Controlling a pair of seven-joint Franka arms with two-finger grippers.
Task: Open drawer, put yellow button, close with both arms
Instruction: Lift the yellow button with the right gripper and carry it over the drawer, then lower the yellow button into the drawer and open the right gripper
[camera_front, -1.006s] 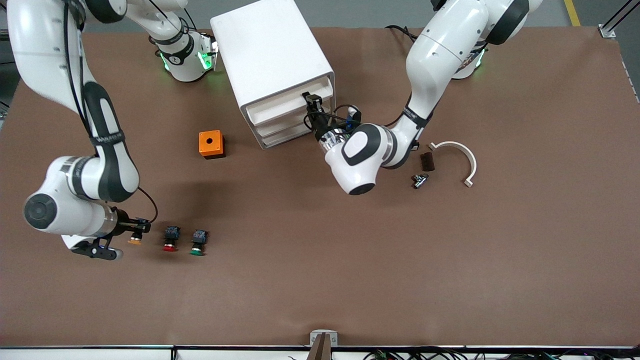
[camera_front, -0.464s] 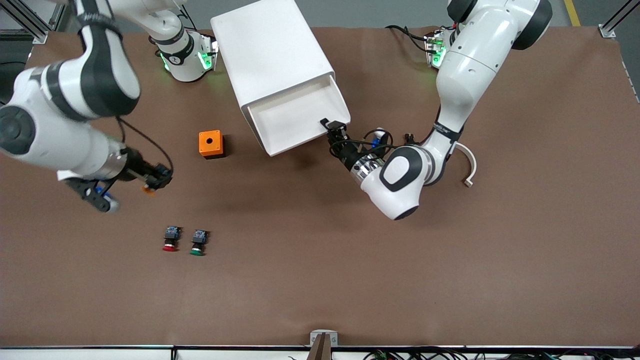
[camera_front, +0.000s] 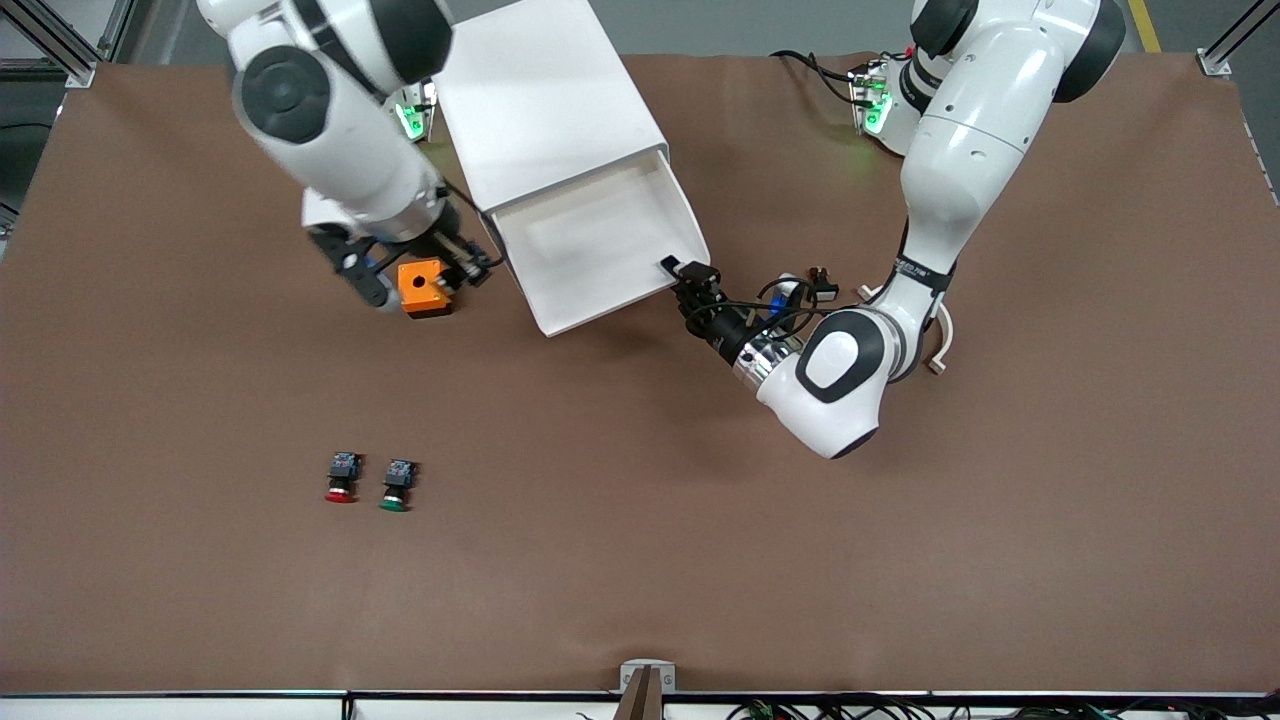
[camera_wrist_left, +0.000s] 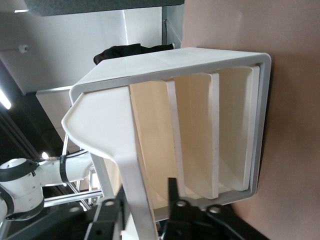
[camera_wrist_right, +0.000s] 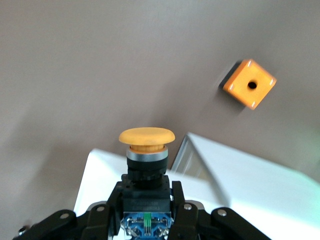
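We see a big table with a brown cover (camera_front: 640, 600) that fills almost all of the front view. At 12 o'clock a strip of grey floor (camera_front: 760, 25) shows past the table's edge. At 1 o'clock a yellow line (camera_front: 1144, 22) is painted on that floor. Silver metal posts (camera_front: 1232, 38) stand at 1 o'clock and at 11 o'clock. At 6 o'clock sits a small metal clamp (camera_front: 647, 677), with dark cables (camera_front: 900, 709) along the edge at 5 o'clock. In the left wrist view a long bright lamp (camera_wrist_left: 4, 99) glows at 9 o'clock.

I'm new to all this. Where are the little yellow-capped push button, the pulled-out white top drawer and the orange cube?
yellow-capped push button (camera_wrist_right: 146, 135): right wrist view, its cap.
white top drawer (camera_front: 590, 240): front view, tray floor.
orange cube (camera_wrist_right: 249, 84): right wrist view, holed face.
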